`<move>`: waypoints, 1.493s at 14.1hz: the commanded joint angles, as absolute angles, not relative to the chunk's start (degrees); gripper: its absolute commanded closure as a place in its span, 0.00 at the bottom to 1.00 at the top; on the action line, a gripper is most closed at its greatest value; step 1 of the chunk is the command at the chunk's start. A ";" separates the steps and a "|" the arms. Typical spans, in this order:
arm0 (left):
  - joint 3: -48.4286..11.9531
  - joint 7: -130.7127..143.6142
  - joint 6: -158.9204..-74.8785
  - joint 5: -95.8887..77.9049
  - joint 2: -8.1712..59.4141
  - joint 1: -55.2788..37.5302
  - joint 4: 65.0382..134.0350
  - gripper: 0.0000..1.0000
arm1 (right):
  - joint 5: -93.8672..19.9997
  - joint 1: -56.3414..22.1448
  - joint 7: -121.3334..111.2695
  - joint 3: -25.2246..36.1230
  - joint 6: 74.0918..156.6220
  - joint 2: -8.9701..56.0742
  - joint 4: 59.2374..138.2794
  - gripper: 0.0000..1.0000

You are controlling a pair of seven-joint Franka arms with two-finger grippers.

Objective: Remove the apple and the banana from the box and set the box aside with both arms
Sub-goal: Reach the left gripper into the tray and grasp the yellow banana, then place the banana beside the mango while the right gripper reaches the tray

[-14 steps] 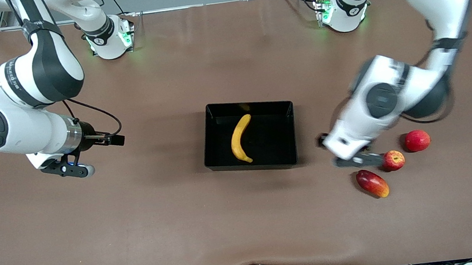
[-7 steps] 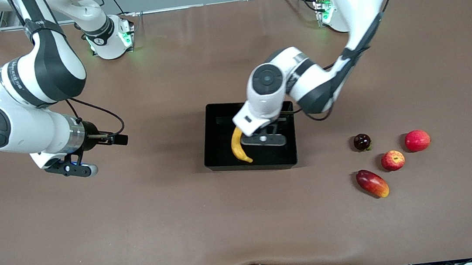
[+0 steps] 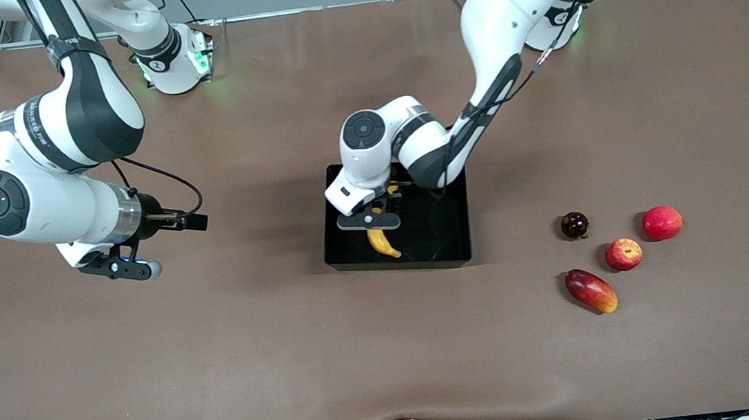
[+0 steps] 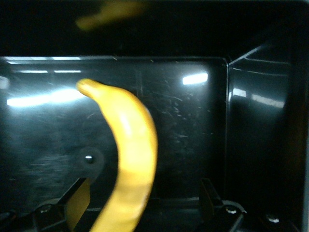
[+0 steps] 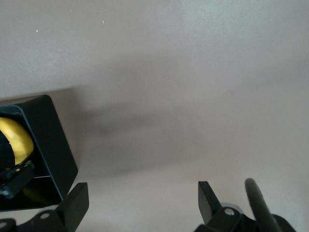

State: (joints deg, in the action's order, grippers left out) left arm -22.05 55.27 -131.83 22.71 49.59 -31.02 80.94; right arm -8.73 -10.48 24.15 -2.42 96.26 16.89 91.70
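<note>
The black tray (image 3: 444, 232) sits mid-table with the yellow banana (image 3: 382, 243) lying in it. My left gripper (image 3: 370, 219) is down inside the tray, open, with the banana's middle between its fingers. The left wrist view shows the banana (image 4: 133, 140) running between the spread fingers (image 4: 77, 203) of the left gripper (image 4: 142, 203), above the glossy tray floor (image 4: 188, 121). The red apple with yellow streaks (image 3: 623, 254) lies on the table toward the left arm's end. My right gripper (image 3: 120, 269) waits open and empty over bare table; in its wrist view, the tray (image 5: 53, 140) and banana (image 5: 18, 140) show only at the left edge.
Near the apple lie a plain pinkish-red fruit (image 3: 662, 222), an oblong red-orange mango (image 3: 590, 291) nearer the front camera, and a small dark round fruit (image 3: 574, 224). Brown table surface surrounds the tray.
My left arm swung from the fruits at its end of the table to the tray and lowered over the banana. The dark fruit came into view. My right arm barely moved.
</note>
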 commanded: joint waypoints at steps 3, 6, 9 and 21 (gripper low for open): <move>-20.57 56.78 -134.21 23.47 53.70 -32.43 78.40 0.21 | -9.40 -11.16 26.37 -2.28 99.22 16.17 94.21 0.00; -20.48 55.82 -134.21 23.73 53.97 -32.26 78.49 0.69 | -9.67 -11.69 26.72 -2.29 100.46 16.17 95.10 0.00; -20.21 55.02 -133.86 23.82 52.30 -31.82 78.40 1.00 | -9.67 -12.39 28.04 -2.29 100.55 16.17 95.36 0.00; -21.01 33.70 -115.51 17.59 34.12 -19.97 79.10 1.00 | -10.20 -24.60 43.94 -2.37 115.83 17.57 101.78 0.00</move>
